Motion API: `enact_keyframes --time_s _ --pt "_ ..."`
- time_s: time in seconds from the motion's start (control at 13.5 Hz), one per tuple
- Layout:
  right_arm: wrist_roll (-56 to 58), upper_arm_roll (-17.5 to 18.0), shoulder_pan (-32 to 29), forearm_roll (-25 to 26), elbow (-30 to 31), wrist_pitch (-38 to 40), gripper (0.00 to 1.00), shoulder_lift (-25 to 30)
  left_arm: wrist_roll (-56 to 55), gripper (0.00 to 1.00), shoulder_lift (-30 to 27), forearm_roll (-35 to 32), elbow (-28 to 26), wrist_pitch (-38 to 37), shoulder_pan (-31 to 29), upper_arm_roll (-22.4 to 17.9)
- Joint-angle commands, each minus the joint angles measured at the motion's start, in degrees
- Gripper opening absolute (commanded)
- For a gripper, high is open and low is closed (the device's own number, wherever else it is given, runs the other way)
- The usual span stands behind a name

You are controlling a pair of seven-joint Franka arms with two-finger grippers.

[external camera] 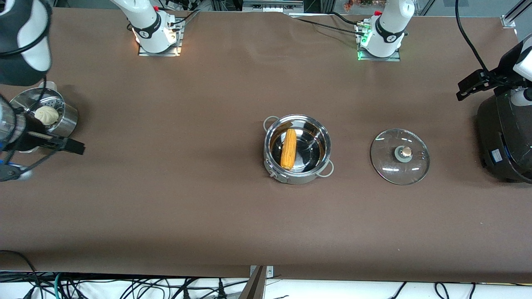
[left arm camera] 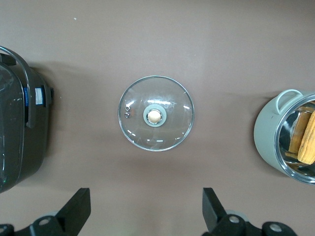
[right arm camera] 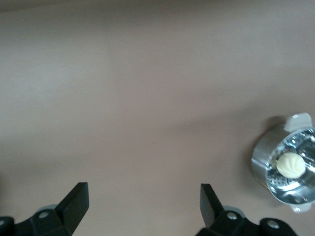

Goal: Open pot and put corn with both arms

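The shiny steel pot (external camera: 297, 150) stands uncovered in the middle of the table. The yellow-orange corn (external camera: 289, 148) lies inside it, also seen in the left wrist view as corn (left arm camera: 307, 143) in the pot (left arm camera: 268, 132). Its clear glass lid (external camera: 400, 156) with a tan knob lies flat on the table beside the pot, toward the left arm's end. My left gripper (left arm camera: 146, 194) hangs high over the table by the lid (left arm camera: 156, 113), open and holding nothing. My right gripper (right arm camera: 144, 189) is raised at the right arm's end, open over bare table.
A steel steamer bowl (external camera: 66, 118) holding a white bun (external camera: 46, 115) stands at the right arm's end. A large dark appliance (external camera: 505, 141) stands at the left arm's end, next to the lid. Brown table cover lies all around the pot.
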State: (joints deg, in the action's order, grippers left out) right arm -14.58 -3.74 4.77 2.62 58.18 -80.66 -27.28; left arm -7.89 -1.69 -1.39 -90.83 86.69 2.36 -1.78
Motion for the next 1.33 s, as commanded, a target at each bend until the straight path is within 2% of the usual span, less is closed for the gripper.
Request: enact_keyframes --time_s 0.0,0.15,0.37,0.81,1.04,1.26 --pt "0.69 0.67 -3.62 -3.57 14.03 -5.54 1.0 10.99 -0.55 1.0 0.98 -0.63 2.15 -1.44 0.1 0.11" --pt "3.91 0.75 -5.73 -6.04 22.03 -6.0 1.0 16.36 -0.55 1.0 0.98 -0.63 2.15 -1.44 0.1 0.11" --pt "8.17 0.84 -6.53 -5.35 30.38 -5.03 1.0 21.46 -0.55 1.0 0.98 -0.63 2.15 -1.44 0.1 0.19" --pt "10.62 3.04 -5.92 -5.35 31.03 -2.66 1.0 22.98 -0.55 1.0 1.07 -0.63 2.15 -1.44 0.1 0.11" --pt "10.53 3.13 -3.29 -1.32 31.03 -5.37 1.0 22.98 -0.55 1.0 0.98 -0.63 2.15 -1.44 0.1 0.19" --pt "11.4 3.04 -2.49 -0.69 30.86 -6.96 1.0 21.93 -0.55 1.0 0.98 -0.63 2.15 -1.44 0.19 0.19"
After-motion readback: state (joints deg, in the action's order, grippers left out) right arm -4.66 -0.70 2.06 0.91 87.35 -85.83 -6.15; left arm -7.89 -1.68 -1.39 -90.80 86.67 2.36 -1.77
